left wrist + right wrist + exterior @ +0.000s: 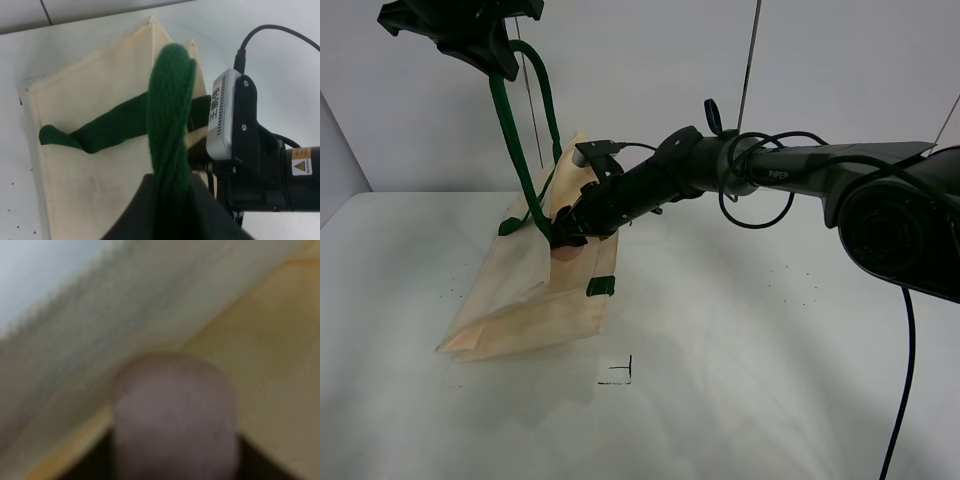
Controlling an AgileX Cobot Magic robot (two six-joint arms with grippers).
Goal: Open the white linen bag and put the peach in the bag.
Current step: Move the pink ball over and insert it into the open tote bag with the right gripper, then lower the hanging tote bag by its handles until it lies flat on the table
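Observation:
The white linen bag (535, 295) stands on the table, pulled up by one dark green strap (515, 150). My left gripper (498, 62) is shut on that strap high above the bag; the strap (170, 115) runs from its jaws down to the cream cloth (90, 165). My right gripper (570, 235) reaches across to the bag's open top and is shut on the peach (565, 252), a dusty-pink patch at the mouth. In the right wrist view the peach (172, 415) fills the middle, blurred, with bag cloth (150, 305) close around it.
A small black corner mark (620, 375) lies on the white table (770, 380) in front of the bag. A second green strap (510, 227) and a green tab (601, 286) hang on the bag's side. The right arm's wrist camera (225, 115) sits beside the bag's mouth.

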